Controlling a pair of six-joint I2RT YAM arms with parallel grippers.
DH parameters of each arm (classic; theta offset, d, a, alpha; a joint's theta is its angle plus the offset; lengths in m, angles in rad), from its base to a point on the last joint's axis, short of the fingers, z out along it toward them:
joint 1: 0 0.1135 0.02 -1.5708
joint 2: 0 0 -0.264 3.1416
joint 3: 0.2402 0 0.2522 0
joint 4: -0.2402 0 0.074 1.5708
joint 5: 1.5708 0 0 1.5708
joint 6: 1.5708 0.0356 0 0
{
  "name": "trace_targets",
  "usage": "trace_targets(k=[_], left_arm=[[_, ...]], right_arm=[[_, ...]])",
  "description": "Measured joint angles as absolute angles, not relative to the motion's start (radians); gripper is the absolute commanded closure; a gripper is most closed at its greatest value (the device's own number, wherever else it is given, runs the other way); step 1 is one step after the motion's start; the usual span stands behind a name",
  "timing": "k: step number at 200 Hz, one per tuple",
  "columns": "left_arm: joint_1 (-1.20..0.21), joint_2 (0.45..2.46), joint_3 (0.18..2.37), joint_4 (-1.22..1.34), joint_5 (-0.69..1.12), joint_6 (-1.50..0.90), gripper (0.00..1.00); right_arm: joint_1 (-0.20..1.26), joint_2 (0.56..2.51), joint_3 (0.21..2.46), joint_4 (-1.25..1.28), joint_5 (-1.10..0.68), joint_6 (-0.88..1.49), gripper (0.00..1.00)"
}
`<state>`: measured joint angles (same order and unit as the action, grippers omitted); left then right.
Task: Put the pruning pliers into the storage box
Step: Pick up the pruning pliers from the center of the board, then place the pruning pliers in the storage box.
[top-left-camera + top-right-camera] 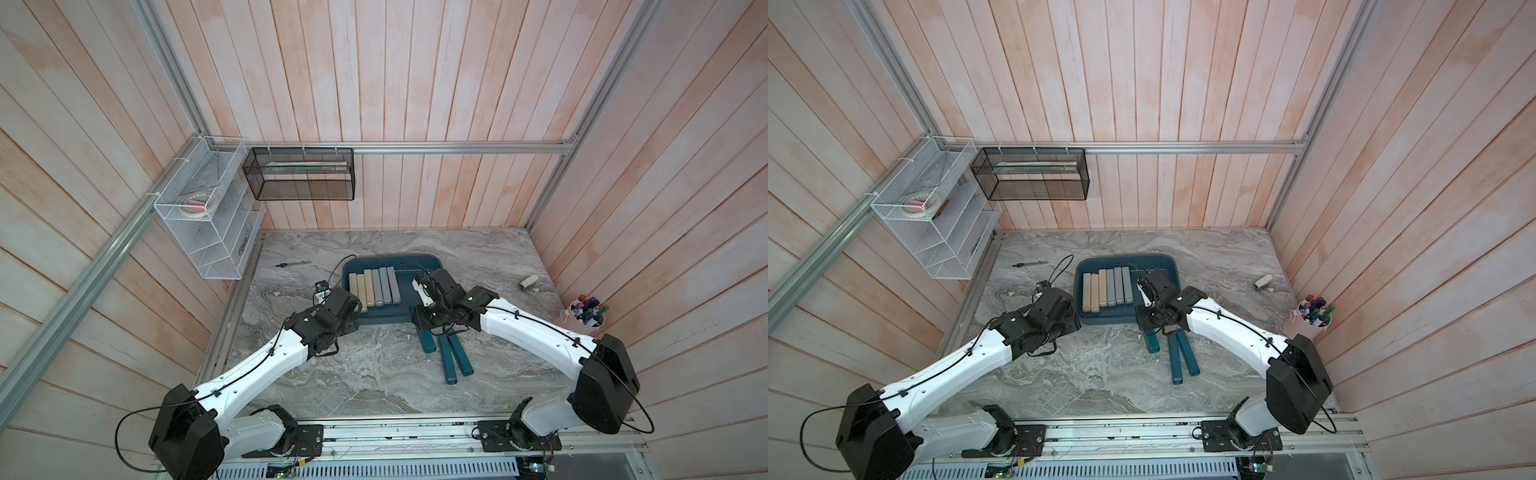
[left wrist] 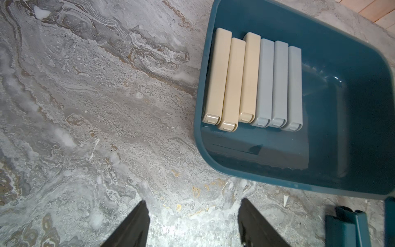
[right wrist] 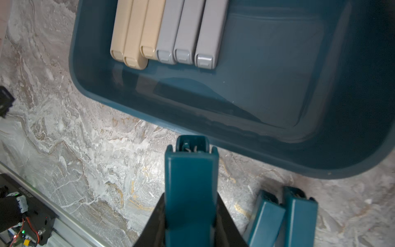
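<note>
The dark teal storage box [image 1: 382, 261] sits mid-table, also shown in the left wrist view [image 2: 197, 136] and the right wrist view [image 3: 149, 116]. Inside it, side by side, lie three beige pruning pliers [image 1: 360, 289] and three light grey ones [image 1: 385, 284]. My right gripper [image 3: 190, 195] is shut on a dark teal plier [image 3: 190, 171] just in front of the box's near rim. Two more teal pliers [image 1: 453, 357] lie on the table beside it. My left gripper [image 2: 193, 201] hangs open over bare table left of the box, with nothing between its fingers.
A thin silver pen-like tool [image 1: 293, 264] lies at the back left of the table. A white wire rack [image 1: 208, 216] and a black mesh basket [image 1: 299, 174] hang on the walls. A pink cup of markers [image 1: 588, 318] and a small grey object [image 1: 528, 282] stand at the right.
</note>
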<state>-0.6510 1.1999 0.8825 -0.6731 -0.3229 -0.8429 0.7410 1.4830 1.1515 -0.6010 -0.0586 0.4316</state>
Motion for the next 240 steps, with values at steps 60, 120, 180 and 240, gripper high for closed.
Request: trace_targets(k=[60,120,180,240], left_arm=[[-0.651,1.192,0.883,-0.693,-0.324,-0.851,0.30],[-0.651,1.185,0.882,-0.691,-0.326,-0.858,0.30],[-0.641,1.185,0.874,-0.688,-0.326,-0.858,0.30],[-0.622,1.185,0.862,-0.681,-0.322,-0.858,0.30]], right_arm=[[0.630,1.631,1.272,-0.575,-0.069,0.371,0.77],[0.552,1.794,1.405,-0.546,-0.075,0.335,0.77],[0.532,1.977,1.594,-0.525,-0.069,0.309,0.77],[0.523,2.155,1.778,-0.530,-0.064,0.309,0.78]])
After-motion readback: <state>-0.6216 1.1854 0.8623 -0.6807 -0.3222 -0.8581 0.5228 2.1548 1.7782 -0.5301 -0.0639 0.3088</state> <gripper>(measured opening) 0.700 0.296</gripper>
